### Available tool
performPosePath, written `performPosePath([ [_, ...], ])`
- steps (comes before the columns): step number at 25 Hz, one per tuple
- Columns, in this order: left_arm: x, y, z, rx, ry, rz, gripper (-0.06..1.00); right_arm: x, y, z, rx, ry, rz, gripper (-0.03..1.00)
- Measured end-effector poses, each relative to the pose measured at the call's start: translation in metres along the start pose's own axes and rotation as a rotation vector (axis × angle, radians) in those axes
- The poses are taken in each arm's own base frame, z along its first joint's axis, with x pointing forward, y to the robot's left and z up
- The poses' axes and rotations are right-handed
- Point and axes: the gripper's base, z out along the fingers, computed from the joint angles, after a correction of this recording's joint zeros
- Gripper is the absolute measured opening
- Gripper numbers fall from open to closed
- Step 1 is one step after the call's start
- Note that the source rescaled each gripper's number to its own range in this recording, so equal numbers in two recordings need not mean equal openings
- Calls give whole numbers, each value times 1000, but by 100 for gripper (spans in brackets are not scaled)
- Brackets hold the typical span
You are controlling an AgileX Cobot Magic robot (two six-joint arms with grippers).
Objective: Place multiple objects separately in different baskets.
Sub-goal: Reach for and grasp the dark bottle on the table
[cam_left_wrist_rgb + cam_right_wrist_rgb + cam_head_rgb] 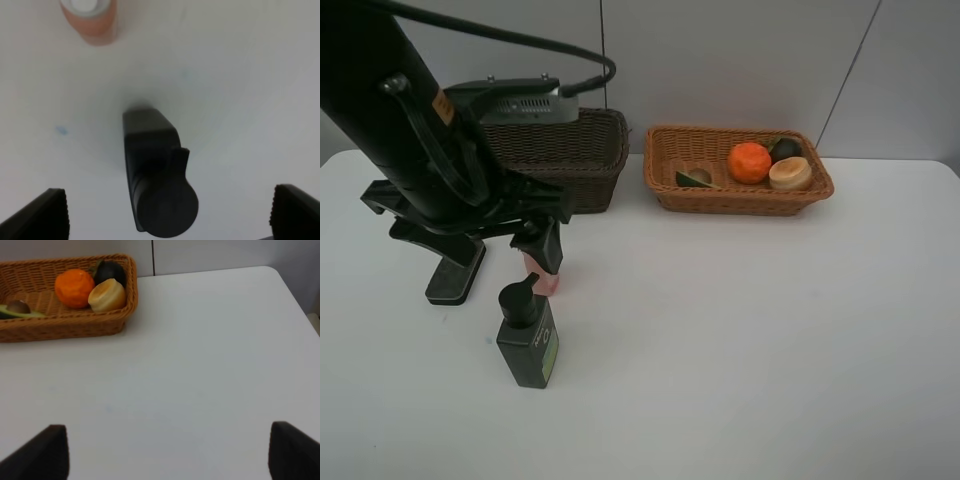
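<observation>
While the left tool (172,215) and right tool (167,455) are spread, pump bottle (527,345) and pink bottle (546,282) stand on the worktop (740,330); orange (749,162), peach (790,173), mangosteen (785,149) and avocado half (695,178) lie in the tan basket (740,205).

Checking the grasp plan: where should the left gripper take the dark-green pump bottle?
Across the body's two broad flat faces, just under the shoulder, coming down from above. The pump bottle appears to stand upright, and its pump head is narrow, uneven. Open jaws of the left gripper are still above it.
</observation>
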Motion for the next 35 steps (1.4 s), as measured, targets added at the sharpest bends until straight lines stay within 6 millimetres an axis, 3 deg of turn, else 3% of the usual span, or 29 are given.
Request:
performPosePath([
  [15,1,-13,34,-47,101,24,100,0,0,0,0,0,0,100],
  [22,1,-13,61,-101,191,6,100,0,0,0,0,0,0,100],
  [35,-6,-9,86,-138,201,-6,100,0,0,0,0,0,0,100],
])
